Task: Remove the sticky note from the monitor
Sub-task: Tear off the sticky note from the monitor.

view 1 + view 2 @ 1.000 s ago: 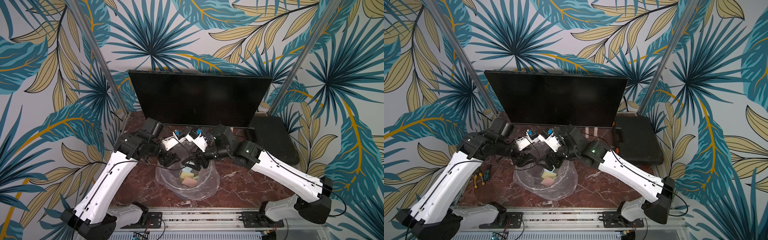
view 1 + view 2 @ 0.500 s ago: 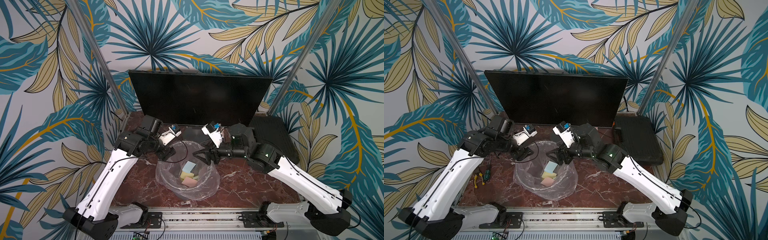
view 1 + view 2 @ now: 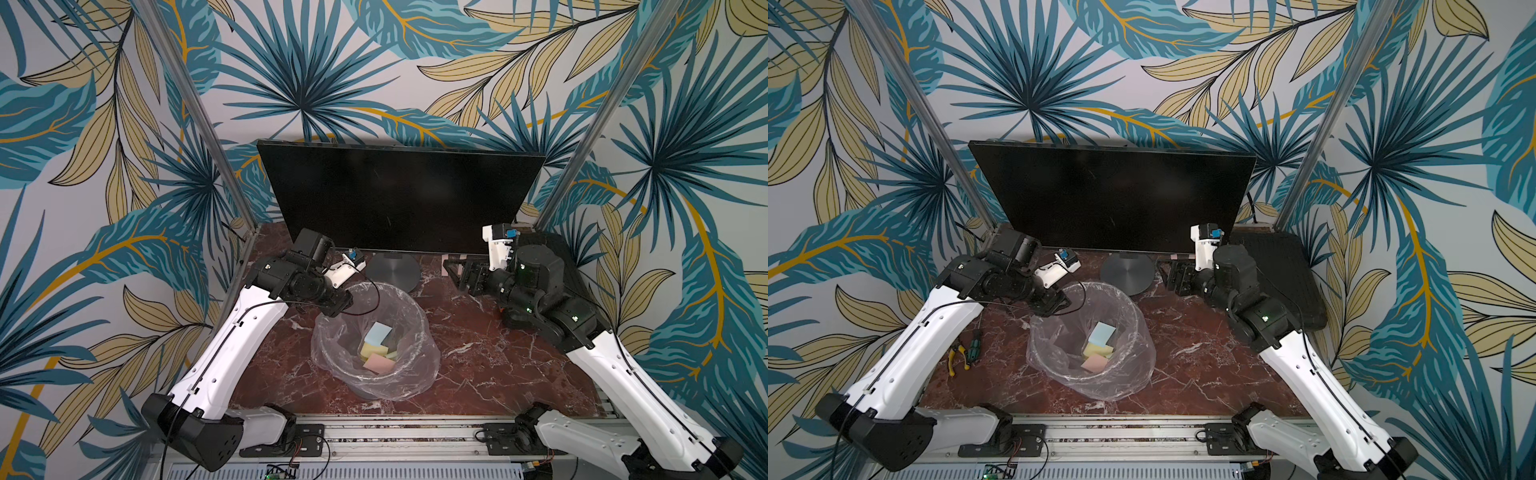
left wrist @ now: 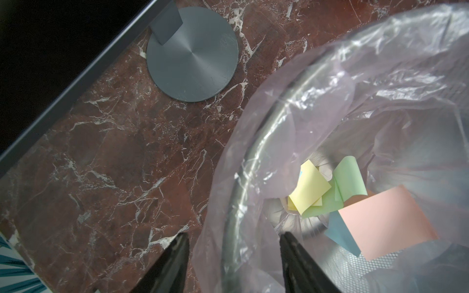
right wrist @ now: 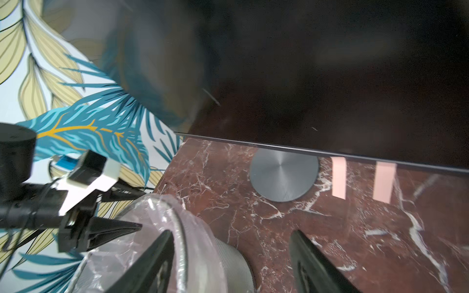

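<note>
**Monitor.** The monitor (image 3: 399, 199) stands upright at the back of the bench (image 3: 498, 353) on its round grey base (image 4: 193, 53). The screen is dark in both top views.

**Sticky note.** Two pink strips (image 5: 338, 177) show just below the monitor's lower edge, beside the base, on the side of the right arm. I cannot tell whether they hang from the bezel or lie on the bench. In a top view only a small pink patch (image 3: 446, 269) marks the spot.

**Bin.** A round bin with a clear liner (image 3: 328, 345) sits in front of the base, near mid-bench. Inside lie loose notes: pink (image 4: 385, 223), yellow (image 4: 309, 187), green (image 4: 350, 177) and blue (image 4: 340, 236).

**Left fingers.** The left fingers (image 4: 172, 263) stand moderately apart and hold nothing. They are at the bin's rim on the monitor side, with the lined rim between them in the wrist view (contact not confirmable).

**Right fingers.** The right fingers (image 5: 312, 266) are spread wide and empty. They are high over the bench, pointing toward the pink strips and apart from them.

**Other items.** A black ribbed case (image 3: 1283, 274) lies behind the right arm. Small hand tools (image 3: 963, 353) lie by the left arm.
</note>
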### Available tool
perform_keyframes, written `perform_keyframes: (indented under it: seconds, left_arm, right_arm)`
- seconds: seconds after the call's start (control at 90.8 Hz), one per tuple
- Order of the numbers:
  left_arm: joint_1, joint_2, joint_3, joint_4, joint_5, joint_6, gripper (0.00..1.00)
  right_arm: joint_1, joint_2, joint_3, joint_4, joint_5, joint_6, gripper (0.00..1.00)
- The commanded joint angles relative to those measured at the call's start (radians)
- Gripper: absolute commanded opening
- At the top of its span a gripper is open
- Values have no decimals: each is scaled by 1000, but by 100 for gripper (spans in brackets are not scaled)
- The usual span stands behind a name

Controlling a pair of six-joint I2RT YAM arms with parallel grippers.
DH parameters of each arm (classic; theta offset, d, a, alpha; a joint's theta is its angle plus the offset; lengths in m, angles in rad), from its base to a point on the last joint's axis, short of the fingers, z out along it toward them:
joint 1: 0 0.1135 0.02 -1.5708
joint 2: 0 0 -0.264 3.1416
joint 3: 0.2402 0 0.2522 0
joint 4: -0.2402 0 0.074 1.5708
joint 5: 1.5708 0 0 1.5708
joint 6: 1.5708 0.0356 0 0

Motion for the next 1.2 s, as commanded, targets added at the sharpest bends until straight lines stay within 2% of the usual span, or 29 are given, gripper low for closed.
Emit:
perform_keyframes:
  seconds: [0.0,0.099,0.198,0.419,0.628,0.815,1.19]
  left_arm:
    - [4,3,-23,19,8,-10,52]
    - [4,3,-33,25,-2,-13,49]
    - [5,5,-38,29,-6,-16,41]
    - [3,2,-49,43,-6,-29,40]
    - [3,3,-48,43,-3,-29,41]
    - [3,9,-47,43,4,-28,42]
    - [-1,14,-32,34,12,-32,43]
  right_arm:
    - [-41,-18,-86,47,10,101,74]
    - [-80,-35,-170,80,8,157,74]
    - [-121,-50,-258,128,-10,208,75]
    - [-205,-41,-381,236,-61,273,77]
    - [-261,26,-423,315,-72,263,77]
    - [-317,145,-428,406,-152,228,77]
    - [-322,318,-339,414,-85,97,75]
